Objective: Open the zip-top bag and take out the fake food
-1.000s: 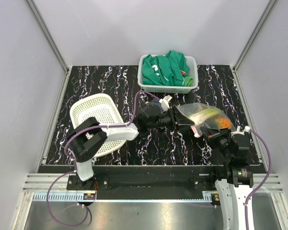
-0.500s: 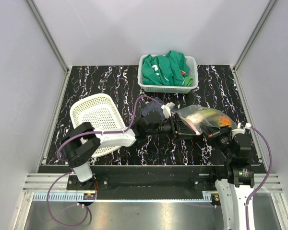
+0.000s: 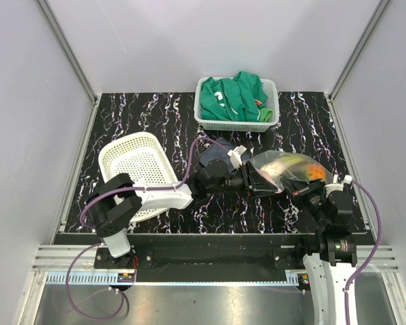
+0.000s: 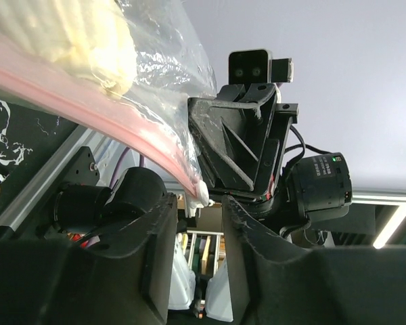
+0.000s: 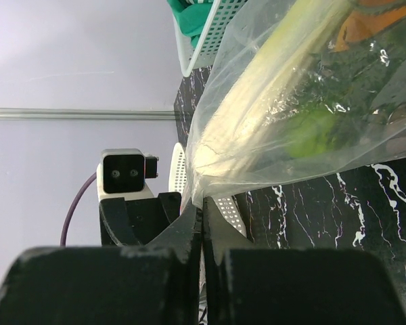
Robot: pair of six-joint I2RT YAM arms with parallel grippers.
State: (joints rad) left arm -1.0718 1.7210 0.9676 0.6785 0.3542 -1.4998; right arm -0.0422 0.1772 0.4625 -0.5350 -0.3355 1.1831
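Observation:
The zip-top bag (image 3: 287, 166) is held up just above the table at the centre right. Through its clear plastic I see fake food: a pale leek (image 5: 271, 88), a green round piece (image 5: 311, 132) and an orange piece (image 5: 365, 27). My right gripper (image 3: 294, 191) is shut on the bag's lower edge, seen in the right wrist view (image 5: 203, 210). My left gripper (image 3: 257, 181) is open in its own view (image 4: 199, 210). The bag's pink zip strip (image 4: 88, 108) ends in a white slider (image 4: 197, 193) right at its fingertips.
A white basket (image 3: 233, 125) with a green garment stands at the back centre. A second white basket (image 3: 108, 154) lies tilted at the left, beside the left arm. A dark cloth (image 3: 220, 145) lies behind the left wrist. Grey walls close in three sides.
The bag has sunk and flattened a little since a second ago. The left arm's elbow has drawn back toward its base. Little has moved in the last half second.

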